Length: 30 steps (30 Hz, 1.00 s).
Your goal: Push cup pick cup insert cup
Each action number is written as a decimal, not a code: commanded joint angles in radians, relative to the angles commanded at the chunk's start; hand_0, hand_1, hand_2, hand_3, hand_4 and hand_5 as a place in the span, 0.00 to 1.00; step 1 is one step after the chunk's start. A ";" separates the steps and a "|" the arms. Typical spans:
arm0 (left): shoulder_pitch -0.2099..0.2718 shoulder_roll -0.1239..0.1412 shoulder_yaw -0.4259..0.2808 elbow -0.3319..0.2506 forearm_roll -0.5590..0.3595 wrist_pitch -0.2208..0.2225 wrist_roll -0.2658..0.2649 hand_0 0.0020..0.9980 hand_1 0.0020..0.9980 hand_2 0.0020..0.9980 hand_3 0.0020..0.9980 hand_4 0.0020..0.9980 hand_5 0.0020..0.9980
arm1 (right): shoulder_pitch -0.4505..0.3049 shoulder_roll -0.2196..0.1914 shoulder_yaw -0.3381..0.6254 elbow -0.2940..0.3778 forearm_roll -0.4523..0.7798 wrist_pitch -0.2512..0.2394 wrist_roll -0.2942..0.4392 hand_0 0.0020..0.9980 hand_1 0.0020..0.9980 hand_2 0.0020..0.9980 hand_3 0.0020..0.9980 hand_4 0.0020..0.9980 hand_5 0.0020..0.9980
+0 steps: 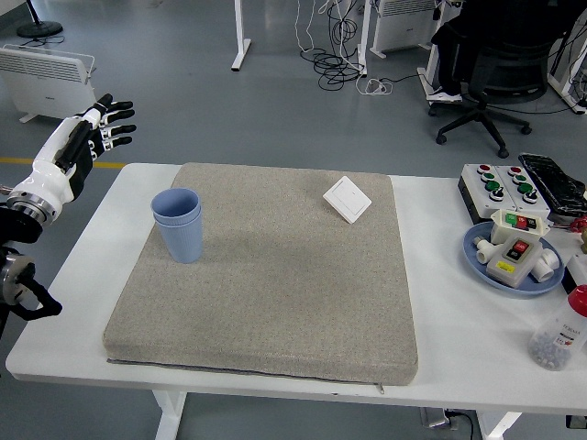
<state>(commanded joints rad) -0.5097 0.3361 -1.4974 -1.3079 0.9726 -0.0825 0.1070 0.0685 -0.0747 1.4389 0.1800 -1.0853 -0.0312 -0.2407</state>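
We saw the left hand (81,139) raised off the table's left edge, well apart from the cups, its fingers (117,129) spread and straight and holding nothing. Our right hand did not show at all. We judged that the hand stood clear because the stacking looked finished: one blue cup sat nested inside another, so nothing needed a grip.

The nested cups (180,223) stood upright near the left edge of the grey mat (275,284), toward its far corner. The inner cup (175,203) rode a little proud of the outer one, its rim showing as a second band above the lower rim (a sign, we thought, that it had seated but not bottomed out). Both were the same pale blue, plain and tapered, probably light plastic, and the pair stood straight, not leaning. The soft mat likely kept them from sliding.

Elsewhere on the mat lay a small white switch plate (347,199), tilted, near the far edge and well apart from the cups. At the right side of the white table (440,275) sat a button box (495,189), a blue dish (485,261) holding more switch parts, and a clear bottle (561,332) with a red cap. None of these bore on the task.
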 joint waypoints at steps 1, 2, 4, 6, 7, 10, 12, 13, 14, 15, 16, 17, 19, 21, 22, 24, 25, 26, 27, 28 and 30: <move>0.018 -0.005 -0.004 -0.007 -0.046 0.002 -0.012 0.84 0.87 0.94 0.85 0.63 1.00 | -0.001 0.001 0.001 0.000 -0.001 0.000 0.000 0.70 0.60 0.61 0.55 0.11 0.43; 0.034 -0.010 -0.007 -0.012 -0.085 0.003 -0.022 0.84 0.87 0.94 0.85 0.63 1.00 | -0.002 0.001 0.002 0.000 -0.004 0.000 0.000 0.70 0.60 0.61 0.55 0.11 0.43; 0.062 -0.019 -0.012 -0.018 -0.169 0.006 -0.038 0.86 0.89 0.96 0.88 0.62 1.00 | -0.003 0.001 0.003 0.000 -0.006 0.000 0.000 0.69 0.60 0.61 0.55 0.11 0.43; 0.096 -0.031 -0.021 -0.024 -0.260 0.004 -0.054 0.86 0.89 0.96 0.88 0.62 1.00 | -0.005 0.001 0.004 0.000 -0.007 0.000 0.000 0.69 0.60 0.61 0.55 0.11 0.43; 0.100 -0.033 -0.022 -0.025 -0.292 0.004 -0.056 0.86 0.89 0.96 0.88 0.62 1.00 | -0.005 0.002 0.004 0.000 -0.007 0.000 0.000 0.69 0.60 0.61 0.55 0.11 0.43; 0.136 -0.051 -0.034 -0.026 -0.393 0.000 -0.078 0.87 0.89 0.96 0.89 0.62 1.00 | -0.008 0.002 0.004 0.000 -0.009 0.000 0.000 0.69 0.60 0.61 0.55 0.11 0.43; 0.151 -0.061 -0.040 -0.025 -0.401 -0.006 -0.084 0.87 0.89 0.96 0.89 0.62 1.00 | -0.010 0.002 0.004 0.000 -0.010 0.000 -0.001 0.69 0.60 0.61 0.55 0.11 0.43; 0.162 -0.069 -0.046 -0.023 -0.391 -0.009 -0.090 0.87 0.89 0.96 0.89 0.62 1.00 | -0.011 0.002 0.004 0.000 -0.013 0.000 -0.001 0.69 0.60 0.61 0.55 0.11 0.43; 0.165 -0.072 -0.047 -0.022 -0.388 -0.010 -0.091 0.87 0.89 0.96 0.89 0.62 1.00 | -0.011 0.002 0.004 0.000 -0.014 0.000 -0.001 0.69 0.60 0.61 0.55 0.11 0.43; 0.171 -0.077 -0.052 -0.022 -0.379 -0.010 -0.095 0.88 0.89 0.97 0.91 0.61 1.00 | -0.012 0.002 0.004 0.000 -0.014 0.000 -0.001 0.69 0.60 0.61 0.55 0.11 0.43; 0.176 -0.082 -0.055 -0.022 -0.372 -0.010 -0.098 0.88 0.89 0.97 0.91 0.61 1.00 | -0.012 0.002 0.004 0.000 -0.015 0.000 -0.001 0.69 0.60 0.61 0.55 0.11 0.43; 0.185 -0.091 -0.061 -0.023 -0.361 -0.008 -0.102 0.88 0.89 0.97 0.91 0.61 1.00 | -0.013 0.002 0.003 0.000 -0.014 -0.001 -0.001 0.69 0.60 0.61 0.55 0.11 0.43; 0.194 -0.098 -0.065 -0.022 -0.351 -0.005 -0.104 0.88 0.89 0.97 0.91 0.61 1.00 | -0.014 0.003 0.003 0.000 -0.015 -0.001 -0.001 0.69 0.60 0.61 0.55 0.11 0.43; 0.205 -0.105 -0.068 -0.023 -0.337 -0.001 -0.106 0.88 0.90 0.98 0.93 0.61 1.00 | -0.014 0.003 0.003 0.000 -0.018 -0.002 -0.002 0.69 0.60 0.61 0.55 0.11 0.43; 0.211 -0.108 -0.069 -0.023 -0.329 0.000 -0.108 0.88 0.90 0.98 0.93 0.61 1.00 | -0.015 0.004 0.004 0.000 -0.021 -0.002 -0.002 0.69 0.60 0.61 0.55 0.11 0.43; 0.224 -0.120 -0.077 -0.024 -0.301 0.007 -0.112 0.88 0.90 0.98 0.93 0.61 1.00 | -0.014 0.004 0.005 0.000 -0.025 -0.002 -0.003 0.69 0.60 0.61 0.55 0.11 0.43; 0.227 -0.123 -0.079 -0.025 -0.292 0.008 -0.113 0.88 0.90 0.98 0.93 0.61 1.00 | -0.014 0.005 0.005 0.000 -0.026 -0.002 -0.002 0.69 0.60 0.61 0.55 0.11 0.43; 0.231 -0.127 -0.082 -0.025 -0.281 0.010 -0.114 0.88 0.90 0.98 0.93 0.61 1.00 | -0.014 0.005 0.005 0.000 -0.026 -0.002 -0.002 0.69 0.60 0.61 0.55 0.11 0.43; 0.236 -0.132 -0.086 -0.026 -0.265 0.011 -0.115 0.88 0.90 0.99 0.97 0.60 1.00 | -0.013 0.005 0.006 0.000 -0.026 -0.002 -0.002 0.69 0.60 0.61 0.55 0.11 0.43; 0.246 -0.140 -0.092 -0.029 -0.248 0.012 -0.116 0.88 0.90 0.99 0.97 0.60 1.00 | -0.012 0.005 0.007 0.000 -0.027 -0.002 -0.002 0.69 0.60 0.61 0.55 0.11 0.43; 0.262 -0.154 -0.102 -0.036 -0.222 0.013 -0.117 0.88 0.90 0.99 0.97 0.60 1.00 | -0.011 0.004 0.008 0.000 -0.026 -0.001 -0.001 0.69 0.60 0.61 0.55 0.11 0.43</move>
<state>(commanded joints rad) -0.2473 0.1820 -1.5991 -1.3435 0.7502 -0.0692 -0.0097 0.0577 -0.0704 1.4465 0.1800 -1.1114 -0.0325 -0.2421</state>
